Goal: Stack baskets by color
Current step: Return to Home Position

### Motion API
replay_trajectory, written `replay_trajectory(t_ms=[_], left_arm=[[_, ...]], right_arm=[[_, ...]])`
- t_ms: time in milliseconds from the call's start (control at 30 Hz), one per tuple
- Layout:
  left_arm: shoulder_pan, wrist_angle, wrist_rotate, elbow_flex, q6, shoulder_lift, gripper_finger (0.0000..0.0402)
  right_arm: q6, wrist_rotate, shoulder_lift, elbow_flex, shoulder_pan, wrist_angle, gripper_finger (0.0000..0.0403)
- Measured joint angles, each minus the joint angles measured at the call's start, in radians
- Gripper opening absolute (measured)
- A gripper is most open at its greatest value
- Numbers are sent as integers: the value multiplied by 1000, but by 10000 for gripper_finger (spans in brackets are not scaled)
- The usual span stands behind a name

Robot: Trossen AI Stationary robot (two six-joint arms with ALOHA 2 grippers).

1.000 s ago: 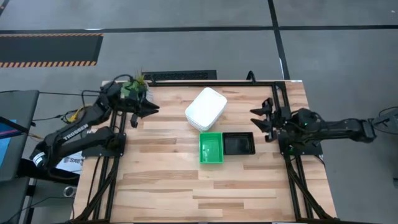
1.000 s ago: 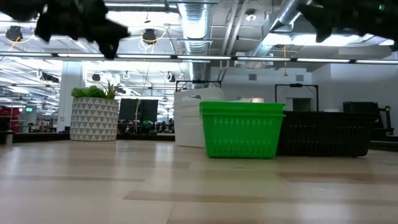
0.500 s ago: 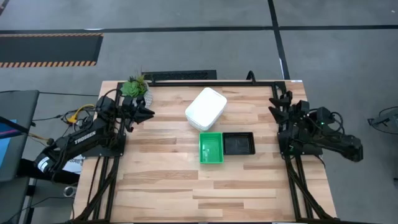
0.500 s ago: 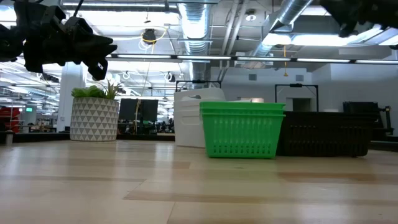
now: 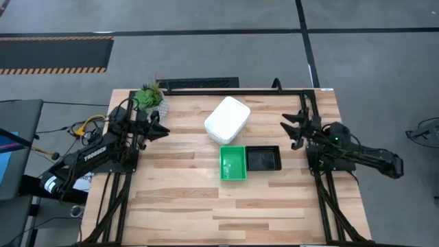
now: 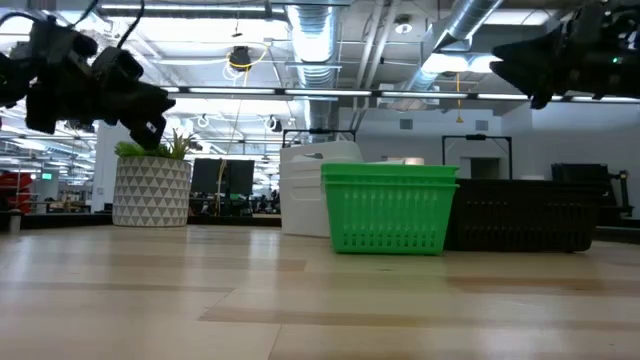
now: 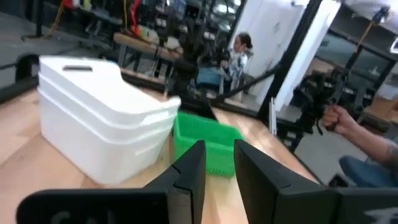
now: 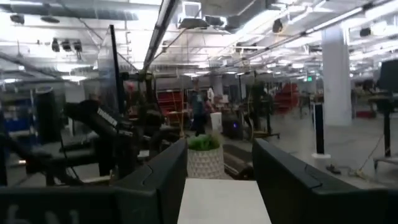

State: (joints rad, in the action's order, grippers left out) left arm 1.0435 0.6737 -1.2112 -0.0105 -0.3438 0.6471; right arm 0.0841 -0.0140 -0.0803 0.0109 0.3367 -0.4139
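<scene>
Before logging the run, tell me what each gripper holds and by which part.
Nothing is held. The left gripper and the right gripper both hang empty over opposite sides of the table.

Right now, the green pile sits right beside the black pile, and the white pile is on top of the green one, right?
Not quite. The high view shows the white pile standing on the table by itself, not on the green pile. The green pile does sit right beside the black pile.

White basket [image 8: 224,200], potted plant [image 8: 205,155] (farther off)
</scene>
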Motion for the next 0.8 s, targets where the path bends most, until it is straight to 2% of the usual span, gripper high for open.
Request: replay_trajectory(t_ms=[267, 400, 467, 600, 800], left_arm=[[0, -290, 33, 1, 247, 0, 71], [0, -317, -51, 1, 292, -1, 71], [0, -306, -100, 1, 259, -16, 71], [-2, -284, -98, 2, 84, -116, 71], [-114, -375, 74, 2, -63, -402, 71]], right_arm=[[-13, -12, 8, 0, 0, 273, 202], [25, -12, 9, 0, 0, 349, 205], [59, -12, 8, 0, 0, 368, 204], [123, -12, 9, 1, 0, 377, 202], [126, -12, 9, 1, 0, 379, 202]])
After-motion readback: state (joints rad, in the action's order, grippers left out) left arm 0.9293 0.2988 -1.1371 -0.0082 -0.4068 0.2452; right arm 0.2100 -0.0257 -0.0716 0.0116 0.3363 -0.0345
